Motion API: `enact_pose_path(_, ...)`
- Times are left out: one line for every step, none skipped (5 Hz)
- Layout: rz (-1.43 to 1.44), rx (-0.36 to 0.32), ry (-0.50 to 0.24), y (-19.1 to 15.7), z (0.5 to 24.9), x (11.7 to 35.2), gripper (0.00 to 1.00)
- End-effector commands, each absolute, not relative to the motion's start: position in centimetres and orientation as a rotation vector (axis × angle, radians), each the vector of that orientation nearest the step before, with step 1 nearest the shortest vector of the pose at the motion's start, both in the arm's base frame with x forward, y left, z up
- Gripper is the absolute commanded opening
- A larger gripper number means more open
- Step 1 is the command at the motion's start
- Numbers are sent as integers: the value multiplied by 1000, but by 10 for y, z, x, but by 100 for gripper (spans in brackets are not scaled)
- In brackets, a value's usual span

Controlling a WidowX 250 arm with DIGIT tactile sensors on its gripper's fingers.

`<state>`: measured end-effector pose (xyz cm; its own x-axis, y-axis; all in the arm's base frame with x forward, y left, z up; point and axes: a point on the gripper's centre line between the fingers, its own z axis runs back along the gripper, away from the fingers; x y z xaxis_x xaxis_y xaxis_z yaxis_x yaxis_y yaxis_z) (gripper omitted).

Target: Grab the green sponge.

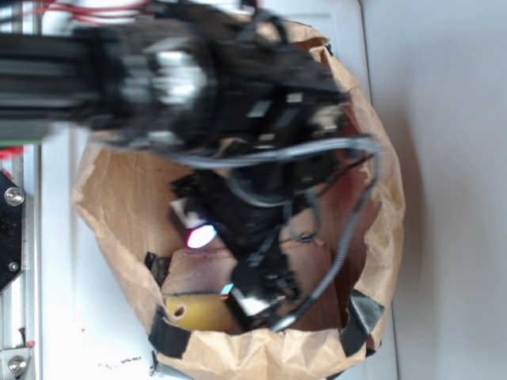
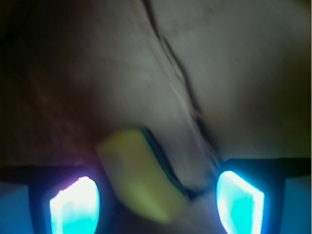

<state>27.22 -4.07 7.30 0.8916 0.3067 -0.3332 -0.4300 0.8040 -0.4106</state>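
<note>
gripper [image 2: 156, 195] is hanging wide open around the green sponge [image 2: 141, 175], lower middle of the wrist frame, inside the paper bag [image 1: 372, 229]; it's sitting crooked, so closing could just be pinching a corner and squirting it out

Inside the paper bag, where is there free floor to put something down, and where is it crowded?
Bare bag floor lies beyond the green sponge, toward the far wall. The gripper straddles the sponge, its lit fingers apart, and the arm fills the bag opening.

The arm [image 1: 222, 87] hides most of the paper bag's [image 1: 380, 198] inside. The green sponge [image 2: 141, 170] looks blurred, its lower end cut off.
</note>
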Motion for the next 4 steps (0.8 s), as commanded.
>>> enact_pose_path(312, -495, 249, -55, 77, 339, 100)
enact_pose_path(264, -480, 263, -58, 76, 329, 100)
enact_pose_path(199, -453, 273, -57, 76, 332, 100)
enact_pose_path(199, -453, 273, -57, 76, 332, 100)
